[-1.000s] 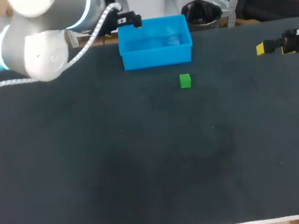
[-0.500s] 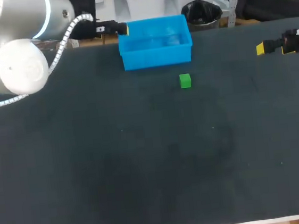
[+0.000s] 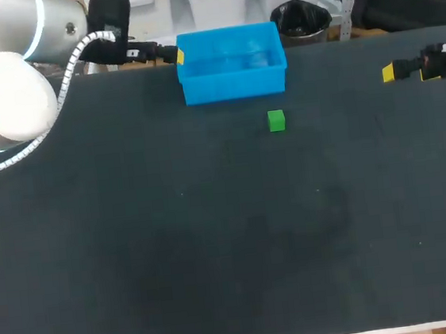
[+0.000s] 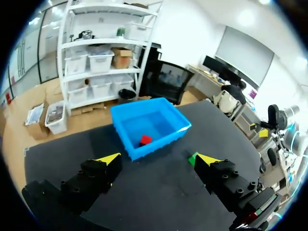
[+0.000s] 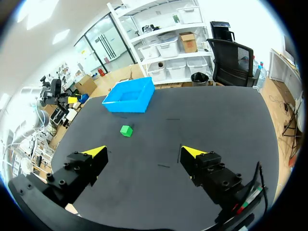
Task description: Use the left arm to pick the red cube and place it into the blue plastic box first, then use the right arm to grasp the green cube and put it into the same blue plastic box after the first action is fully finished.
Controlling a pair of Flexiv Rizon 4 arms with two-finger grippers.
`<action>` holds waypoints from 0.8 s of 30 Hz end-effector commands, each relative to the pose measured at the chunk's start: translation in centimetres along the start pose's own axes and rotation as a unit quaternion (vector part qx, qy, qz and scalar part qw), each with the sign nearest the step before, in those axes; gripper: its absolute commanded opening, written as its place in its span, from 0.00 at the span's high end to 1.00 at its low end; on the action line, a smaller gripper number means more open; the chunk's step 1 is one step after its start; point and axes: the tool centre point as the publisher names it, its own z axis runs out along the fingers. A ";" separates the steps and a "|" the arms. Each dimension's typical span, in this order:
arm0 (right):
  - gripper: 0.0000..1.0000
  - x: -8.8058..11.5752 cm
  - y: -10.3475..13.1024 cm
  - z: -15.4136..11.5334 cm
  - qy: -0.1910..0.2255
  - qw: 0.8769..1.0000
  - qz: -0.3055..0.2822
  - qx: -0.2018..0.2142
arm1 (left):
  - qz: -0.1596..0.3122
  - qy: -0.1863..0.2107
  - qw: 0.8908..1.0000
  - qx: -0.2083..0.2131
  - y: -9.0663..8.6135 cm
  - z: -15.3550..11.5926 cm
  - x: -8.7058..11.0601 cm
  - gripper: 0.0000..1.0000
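Box (image 3: 235,87) with red cube (image 4: 145,140); green cube (image 3: 276,121) near

The glossy blue plastic box (image 3: 234,86) sits on a matt dark table (image 3: 215,240).

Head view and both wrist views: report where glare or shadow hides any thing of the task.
Left wrist view: even light, the small red cube plain inside the blue plastic box. Head view: pale sheen on the box's floor, red cube not discernible; small green cube plain on the dark table. Right wrist view: no glare on the green cube.
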 end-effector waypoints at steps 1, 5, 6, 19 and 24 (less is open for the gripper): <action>0.00 0.0 0.0 0.0 0.000 1.000 0.000 0.000 | 0.012 -0.005 0.998 0.055 0.0 -0.5 0.9 0.00; 0.00 0.0 0.0 0.0 0.000 1.000 0.000 0.000 | 0.042 -0.007 0.996 0.073 -0.5 -0.7 1.4 0.00; 0.00 0.0 0.0 0.0 0.000 1.000 0.000 0.000 | 0.050 -0.005 0.996 0.078 -0.6 -0.8 1.5 0.00; 0.00 0.0 0.0 0.0 0.000 1.000 0.000 0.000 | 0.092 0.004 0.991 0.099 -1.8 -1.2 2.3 0.00; 0.00 0.0 0.0 0.0 0.000 1.000 0.000 0.000 | 0.091 0.004 0.991 0.099 -1.8 -1.2 2.3 0.00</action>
